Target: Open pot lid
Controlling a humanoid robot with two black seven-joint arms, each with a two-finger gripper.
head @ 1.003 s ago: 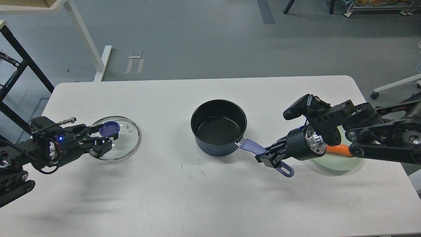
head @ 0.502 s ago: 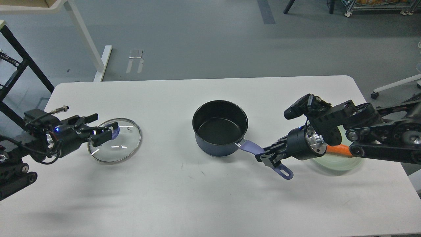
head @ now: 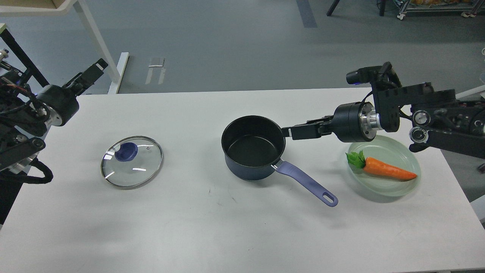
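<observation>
The dark pot (head: 252, 147) stands uncovered at the middle of the white table (head: 227, 227), its purple handle (head: 307, 184) pointing to the front right. The glass lid (head: 132, 167) with a blue knob (head: 126, 151) lies flat on the table to the left, well apart from the pot. My left gripper (head: 94, 70) is raised at the far left, above the table's back edge and far from the lid; it holds nothing. My right gripper (head: 288, 132) hovers just beside the pot's right rim, empty, clear of the handle. Both grippers are seen side-on, so their gaps are not visible.
A pale green plate (head: 382, 191) with an orange carrot (head: 386, 170) sits at the right, under my right arm. A white table leg (head: 98, 45) and a black frame (head: 22, 57) stand on the floor behind the left side.
My left gripper let go of the lid's knob and rose up and back to the left. My right gripper released the pot handle and lifted toward the pot's rim, uncovering the plate.
</observation>
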